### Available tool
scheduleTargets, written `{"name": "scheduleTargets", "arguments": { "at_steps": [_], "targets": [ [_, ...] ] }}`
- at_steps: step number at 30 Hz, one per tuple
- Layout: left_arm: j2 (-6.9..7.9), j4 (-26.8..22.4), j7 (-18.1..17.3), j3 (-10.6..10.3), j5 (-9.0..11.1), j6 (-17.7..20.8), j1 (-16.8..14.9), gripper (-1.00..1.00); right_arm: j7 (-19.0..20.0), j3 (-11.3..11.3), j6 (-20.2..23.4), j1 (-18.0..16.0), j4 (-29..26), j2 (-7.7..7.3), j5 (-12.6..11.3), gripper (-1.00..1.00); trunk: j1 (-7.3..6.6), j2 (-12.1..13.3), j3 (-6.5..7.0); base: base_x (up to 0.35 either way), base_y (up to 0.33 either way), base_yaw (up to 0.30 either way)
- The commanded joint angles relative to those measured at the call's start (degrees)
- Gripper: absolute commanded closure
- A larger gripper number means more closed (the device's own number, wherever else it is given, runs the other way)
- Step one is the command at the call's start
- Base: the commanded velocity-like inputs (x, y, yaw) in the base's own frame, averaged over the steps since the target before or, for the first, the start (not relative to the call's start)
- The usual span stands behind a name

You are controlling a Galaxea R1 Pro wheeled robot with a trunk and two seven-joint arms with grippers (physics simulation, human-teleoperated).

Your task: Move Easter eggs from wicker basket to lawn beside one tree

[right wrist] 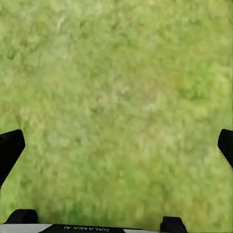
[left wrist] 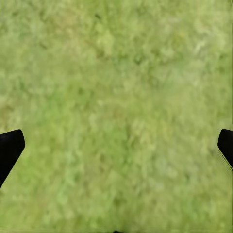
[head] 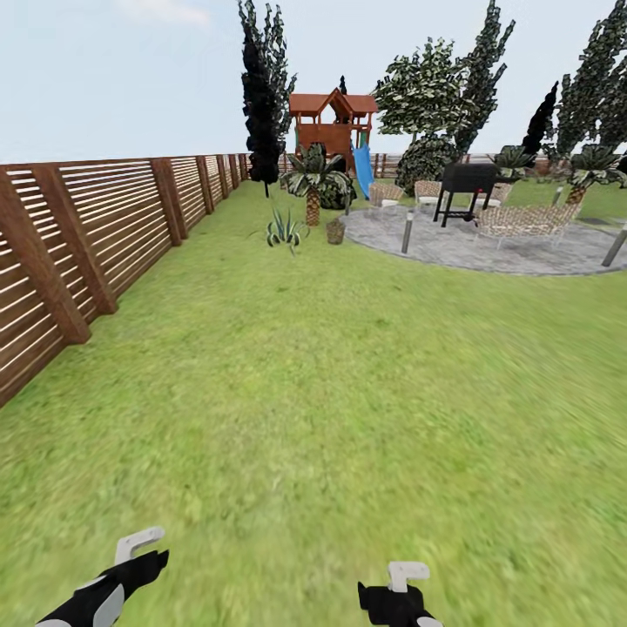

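**Robot on open grass, basket far up the garden**

The lawn (head: 331,366) spreads wide and flat, bright green with a mottled, blotchy texture, from the bottom of the head view up to a grey paved patio (head: 488,244). The wicker basket (head: 335,231) stands far off on the grass at the patio's near edge, just beside a small palm (head: 312,178) and near a spiky low plant (head: 284,230). It looks small, tan-brown and bucket-shaped; at this range its contents cannot be made out.

Behind the patio rises a tree (head: 427,91) with a dense, mottled grey-green crown. A tall, nearly black tree (head: 261,96) stands near the wooden fence (head: 96,235) that runs along the left side. A red-brown play tower (head: 333,122) with a blue slide, a black grill (head: 468,183) and wicker chairs (head: 522,219) fill the background.

The left gripper (head: 139,544) and right gripper (head: 407,575) sit low at the bottom edge of the head view, over bare grass. In each wrist view the two dark fingertips (left wrist: 10,148) (right wrist: 10,148) stand wide apart at opposite edges with nothing but grass between them.
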Motion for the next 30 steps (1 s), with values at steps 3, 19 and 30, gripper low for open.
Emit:
{"name": "scheduleTargets", "arguments": {
  "at_steps": [3,19,30],
  "targets": [
    [-0.03,0.1,-0.3,0.4,-0.2,-0.1,0.0,-1.00,-0.3,0.2,-0.1,0.0,-0.1,-0.04,-0.5,-1.00,0.07,-0.1,-0.12,0.332,0.000,0.000],
    [-0.41,0.1,-0.3,0.4,-0.2,-0.1,0.0,-1.00,-0.3,0.2,-0.2,0.0,0.1,-0.04,-0.5,-1.00,0.07,-0.1,-0.12,0.332,0.000,0.000],
    [-0.42,0.1,-0.3,0.4,-0.2,-0.1,0.0,-1.00,-0.3,0.3,-0.2,0.0,1.1,-0.03,-0.5,-1.00,0.07,-0.1,-0.12,0.332,0.000,0.000]
  ]
}}
